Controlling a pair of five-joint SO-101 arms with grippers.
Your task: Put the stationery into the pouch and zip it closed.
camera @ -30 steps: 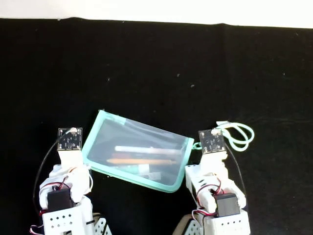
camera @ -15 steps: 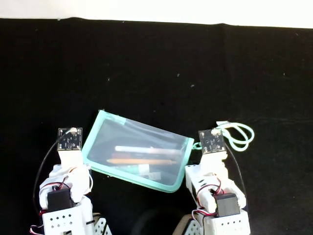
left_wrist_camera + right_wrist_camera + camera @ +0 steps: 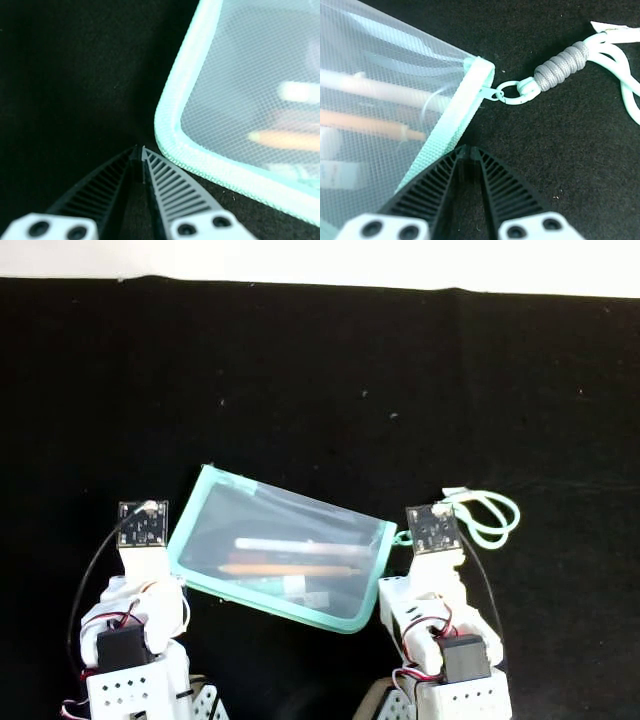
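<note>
A clear mesh pouch (image 3: 282, 558) with mint-green trim lies tilted on the black table between the two arms. Several pens and pencils (image 3: 300, 556) lie inside it. Its zip pull ring (image 3: 509, 93) sits at the pouch's right corner, tied to a grey-wrapped cord (image 3: 563, 65) and a mint loop (image 3: 490, 516). My left gripper (image 3: 138, 152) is shut and empty, just beside the pouch's rounded corner (image 3: 167, 135). My right gripper (image 3: 468, 152) is shut and empty, close to the pouch's green edge (image 3: 451, 135) below the zip pull.
The black cloth (image 3: 330, 380) covers the table up to a white strip (image 3: 320, 260) at the far edge. Both arm bases (image 3: 135, 670) (image 3: 445, 660) stand at the near edge on either side of the pouch.
</note>
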